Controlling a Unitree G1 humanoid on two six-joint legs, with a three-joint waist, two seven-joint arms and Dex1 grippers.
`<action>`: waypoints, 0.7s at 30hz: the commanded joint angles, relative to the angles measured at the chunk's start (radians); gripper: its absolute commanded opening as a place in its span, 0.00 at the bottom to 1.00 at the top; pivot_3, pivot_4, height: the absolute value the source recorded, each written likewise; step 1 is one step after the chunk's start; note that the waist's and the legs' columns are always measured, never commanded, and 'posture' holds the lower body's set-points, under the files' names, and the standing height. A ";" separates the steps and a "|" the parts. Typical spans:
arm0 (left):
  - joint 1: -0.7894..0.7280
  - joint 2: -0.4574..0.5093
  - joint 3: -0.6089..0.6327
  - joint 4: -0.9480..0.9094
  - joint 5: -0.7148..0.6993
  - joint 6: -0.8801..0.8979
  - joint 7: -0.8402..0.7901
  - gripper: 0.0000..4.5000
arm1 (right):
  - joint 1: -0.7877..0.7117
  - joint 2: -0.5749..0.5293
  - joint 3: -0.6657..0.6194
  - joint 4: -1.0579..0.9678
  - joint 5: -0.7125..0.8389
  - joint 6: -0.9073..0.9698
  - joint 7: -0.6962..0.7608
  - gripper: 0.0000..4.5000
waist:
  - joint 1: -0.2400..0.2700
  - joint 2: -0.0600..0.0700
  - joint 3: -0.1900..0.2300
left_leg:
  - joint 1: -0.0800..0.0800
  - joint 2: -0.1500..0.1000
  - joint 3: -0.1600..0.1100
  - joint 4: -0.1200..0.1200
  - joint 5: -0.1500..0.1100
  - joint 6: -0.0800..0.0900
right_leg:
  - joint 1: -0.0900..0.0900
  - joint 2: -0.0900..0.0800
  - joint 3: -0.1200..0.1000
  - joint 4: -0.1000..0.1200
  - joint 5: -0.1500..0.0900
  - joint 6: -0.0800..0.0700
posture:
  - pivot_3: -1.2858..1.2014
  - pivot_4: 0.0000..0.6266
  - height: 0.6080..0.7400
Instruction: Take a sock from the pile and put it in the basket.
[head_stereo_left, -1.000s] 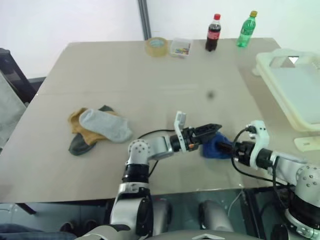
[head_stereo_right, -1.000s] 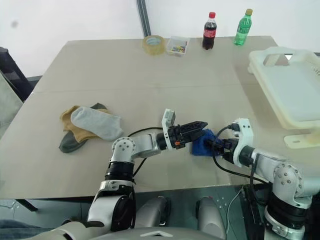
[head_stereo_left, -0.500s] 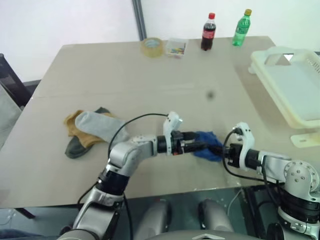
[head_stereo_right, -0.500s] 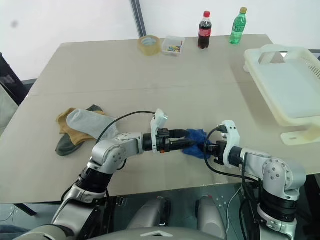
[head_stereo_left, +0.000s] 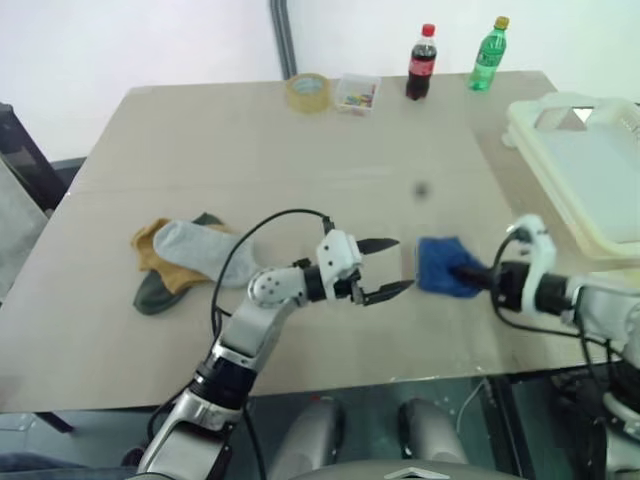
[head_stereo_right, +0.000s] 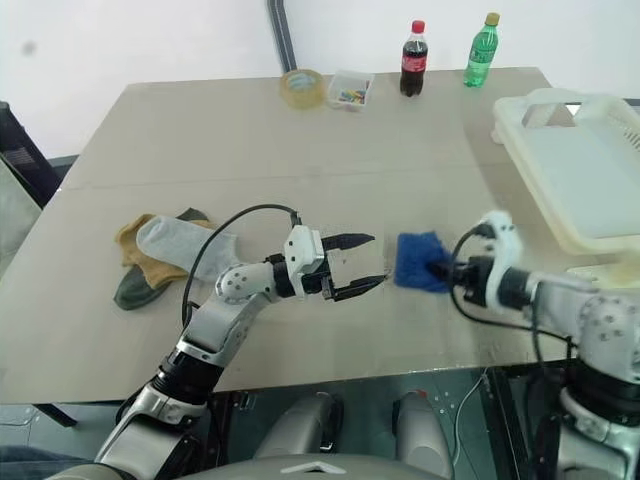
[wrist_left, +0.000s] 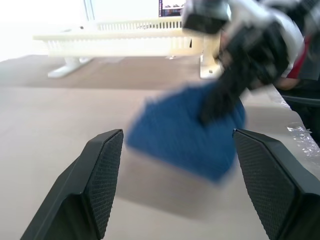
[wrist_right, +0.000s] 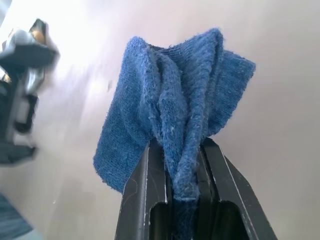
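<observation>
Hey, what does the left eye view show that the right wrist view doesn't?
Left eye view alone: the basket, two bottles, a tape roll and the pile. Right wrist view alone: the sock's bunched folds clamped between the right tool's fingers. Both share the blue sock held by the right tool, the open left tool and the table.

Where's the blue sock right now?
The sock is pinched in the right gripper, above the table toward its near right side. It hangs between the open left gripper and the basket.
</observation>
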 joint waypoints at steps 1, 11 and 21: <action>-0.031 -0.043 0.033 -0.003 -0.023 -0.028 0.010 0.83 | -0.082 -0.124 -0.064 0.065 0.167 0.006 -0.072 0.07 | 0.000 0.000 0.000 | 0.000 0.000 0.000 0.000 0.000 0.000 | 0.000 0.000 0.000 0.000 0.000 0.000 | 0.52 0.24 1.00; -0.042 -0.177 0.054 -0.017 -0.084 -0.013 0.032 0.83 | -0.418 -0.340 -0.149 0.498 0.152 0.006 -0.388 0.07 | -0.001 -0.001 0.001 | -0.001 0.001 0.002 0.001 0.000 0.000 | 0.000 0.001 0.000 0.000 0.000 0.000 | 0.52 0.24 1.00; -0.014 -0.204 0.027 -0.054 -0.047 -0.007 0.065 0.83 | -0.526 -0.382 -0.235 1.003 -0.164 -0.343 -0.431 0.07 | 0.001 -0.001 0.001 | -0.001 0.001 0.007 0.001 -0.001 0.002 | 0.000 0.002 0.004 -0.001 0.000 0.000 | 0.52 0.24 1.00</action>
